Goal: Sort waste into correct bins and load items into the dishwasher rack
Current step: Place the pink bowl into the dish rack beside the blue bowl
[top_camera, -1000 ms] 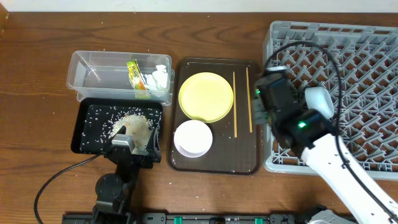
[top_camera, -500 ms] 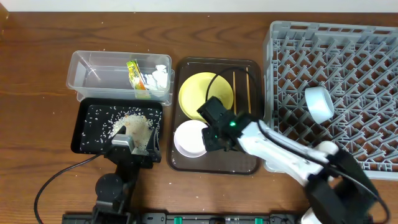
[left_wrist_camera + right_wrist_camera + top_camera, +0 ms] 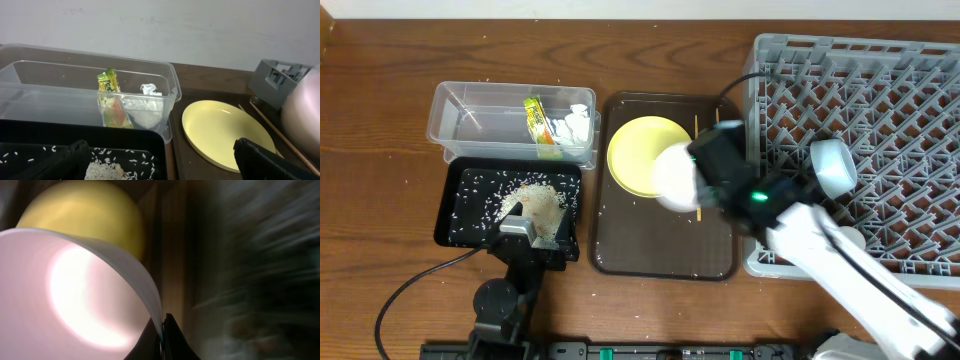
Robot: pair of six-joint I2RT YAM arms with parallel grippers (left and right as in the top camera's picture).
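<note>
Overhead shows one yellow plate and two chopsticks on the brown tray, and one blue bowl in the rack. The right gripper pinches the single white bowl by its rim. The left gripper gapes wide, holding nothing.

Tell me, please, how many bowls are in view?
2. The white bowl is held by the right tool above the brown tray; the light-blue bowl sits in the grey rack. None seems hidden.

yellow plate, white bowl, grey rack
</note>
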